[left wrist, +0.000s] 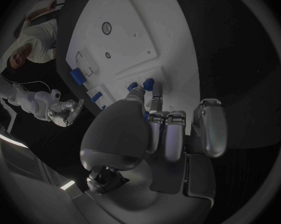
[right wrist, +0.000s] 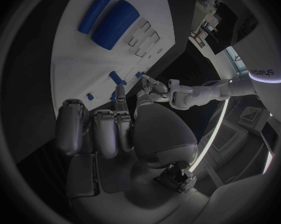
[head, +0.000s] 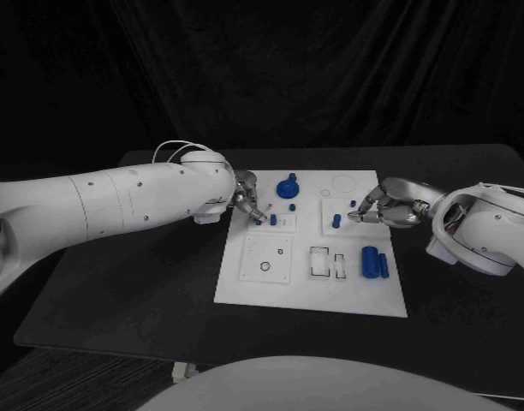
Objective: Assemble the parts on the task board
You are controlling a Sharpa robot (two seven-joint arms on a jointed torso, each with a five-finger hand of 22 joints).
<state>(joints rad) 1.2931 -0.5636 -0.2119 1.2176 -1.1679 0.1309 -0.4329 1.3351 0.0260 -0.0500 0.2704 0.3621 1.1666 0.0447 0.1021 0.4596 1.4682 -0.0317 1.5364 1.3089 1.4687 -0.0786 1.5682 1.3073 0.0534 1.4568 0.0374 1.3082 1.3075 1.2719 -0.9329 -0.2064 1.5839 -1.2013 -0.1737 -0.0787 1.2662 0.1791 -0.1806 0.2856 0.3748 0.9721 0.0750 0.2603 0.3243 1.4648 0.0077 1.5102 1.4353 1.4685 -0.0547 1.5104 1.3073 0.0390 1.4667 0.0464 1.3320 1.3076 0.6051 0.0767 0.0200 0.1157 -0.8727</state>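
White task board [head: 289,287], blue parts [head: 370,261]

The task board [head: 312,282] was seen lying on the black desk [head: 127,291] between the two robot hands. The left robot hand [head: 247,199] was held over the board's far left part, its fingertips down beside a small blue peg [head: 273,219]. A blue knob [head: 287,186] stood just beyond that hand. The right robot hand [head: 379,205] was held at the board's right edge, near another blue peg [head: 336,221]. Two blue cylinders [head: 373,261] lay nearer the robot than that hand.
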